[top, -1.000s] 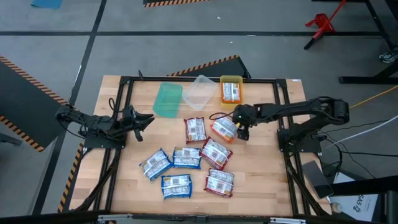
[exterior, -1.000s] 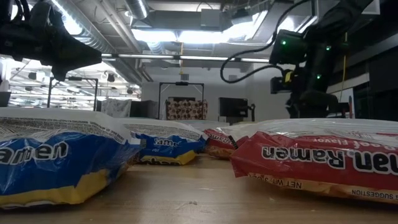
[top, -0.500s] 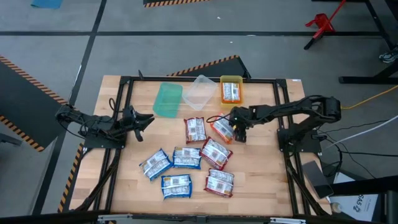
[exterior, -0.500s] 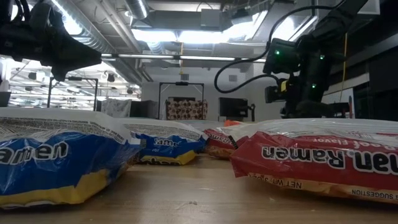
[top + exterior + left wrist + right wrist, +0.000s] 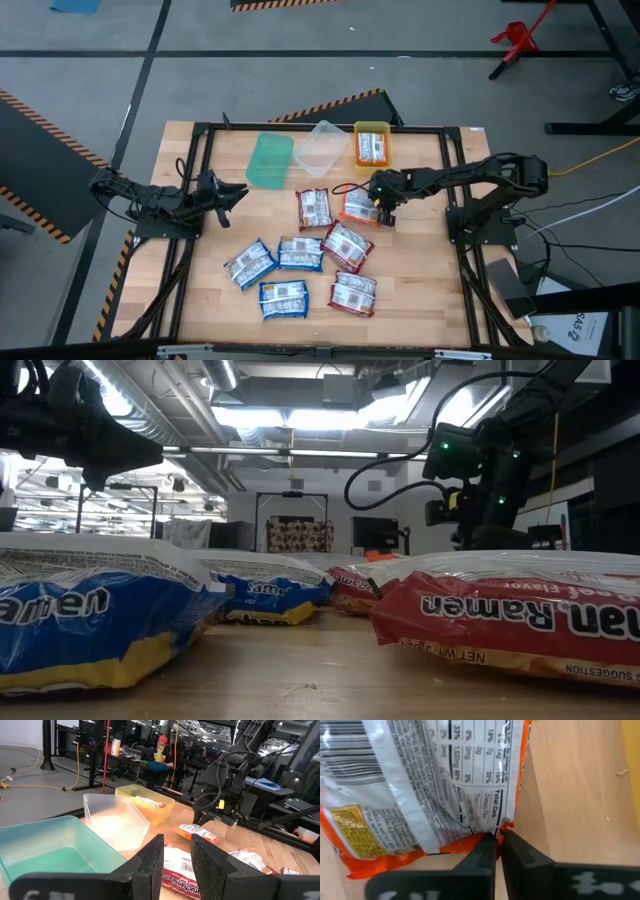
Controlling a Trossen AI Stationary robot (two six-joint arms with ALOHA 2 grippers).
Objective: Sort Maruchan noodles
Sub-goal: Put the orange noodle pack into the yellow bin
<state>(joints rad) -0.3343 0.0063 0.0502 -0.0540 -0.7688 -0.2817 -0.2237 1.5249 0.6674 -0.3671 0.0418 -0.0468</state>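
From above, the right gripper [image 5: 381, 205] reaches low across the table, its tip on the edge of an orange noodle packet [image 5: 358, 207], with the other packets just beyond. The left gripper [image 5: 232, 192] waits at the table's left side. In the right wrist view, the fingers [image 5: 485, 851] pinch the orange packet's corner. The left wrist view shows the left fingers [image 5: 152, 865] slightly apart, holding nothing.

Even overhead light left the table [image 5: 420, 270] nearly shadowless. At table height, ceiling lamps [image 5: 300, 415] blazed white, silhouetting both arms; the nearest packets [image 5: 90, 610] blurred, as did the wrist views' foreground fingers [image 5: 485, 855].
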